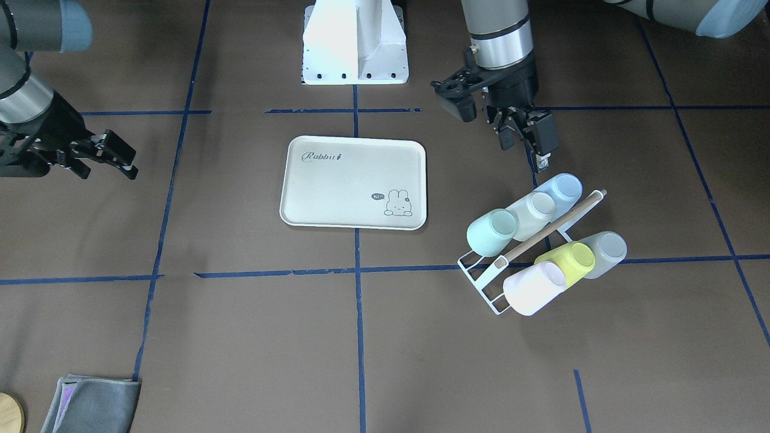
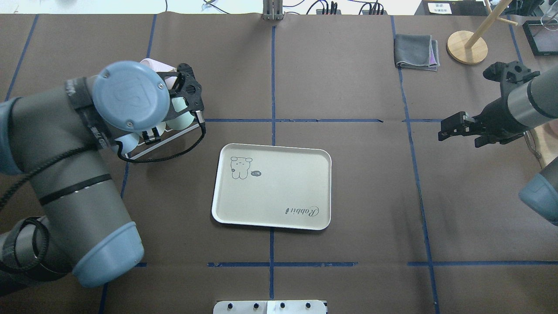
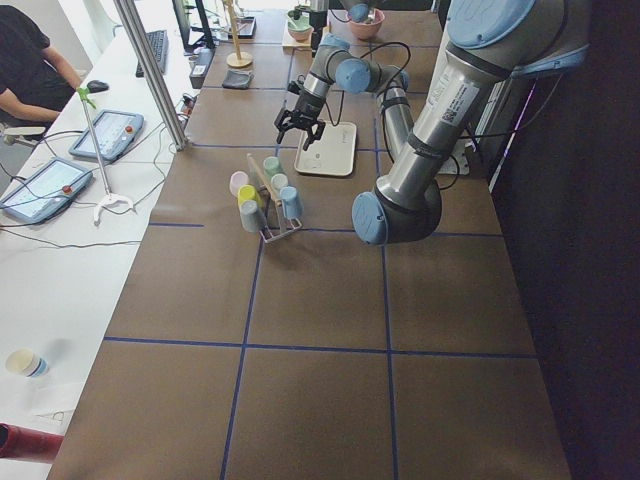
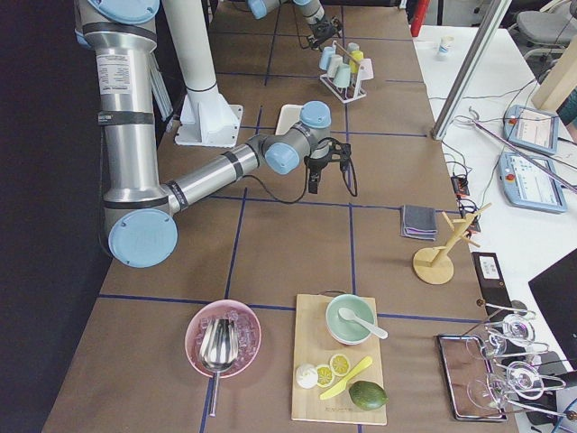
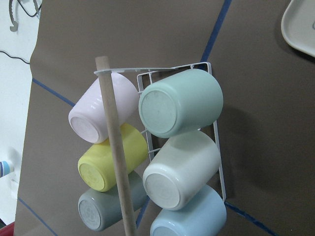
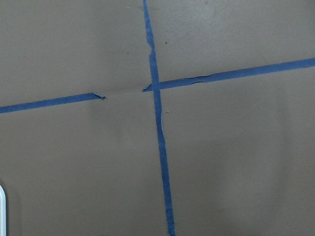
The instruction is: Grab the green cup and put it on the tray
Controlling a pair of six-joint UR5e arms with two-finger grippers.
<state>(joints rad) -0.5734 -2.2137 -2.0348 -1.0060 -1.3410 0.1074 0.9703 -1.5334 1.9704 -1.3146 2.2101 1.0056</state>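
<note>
The green cup (image 1: 492, 231) lies on its side on a white wire rack (image 1: 481, 270), at the row's end nearest the tray. In the left wrist view the green cup (image 5: 179, 103) shows its base, top right of the rack. The cream tray (image 1: 354, 182) lies flat at the table's middle and holds nothing; it also shows in the overhead view (image 2: 272, 192). My left gripper (image 1: 524, 150) is open and empty, hovering above and behind the rack, apart from the cups. My right gripper (image 1: 111, 173) is open and empty, far to the tray's other side.
The rack also holds a pale blue cup (image 1: 562, 187), a whitish cup (image 1: 532, 210), a yellow-green cup (image 1: 568, 261), a grey cup (image 1: 604, 251) and a pink-white cup (image 1: 534, 287), under a wooden handle bar (image 1: 556, 225). A grey cloth (image 2: 416, 51) and a wooden stand (image 2: 466, 47) sit far right.
</note>
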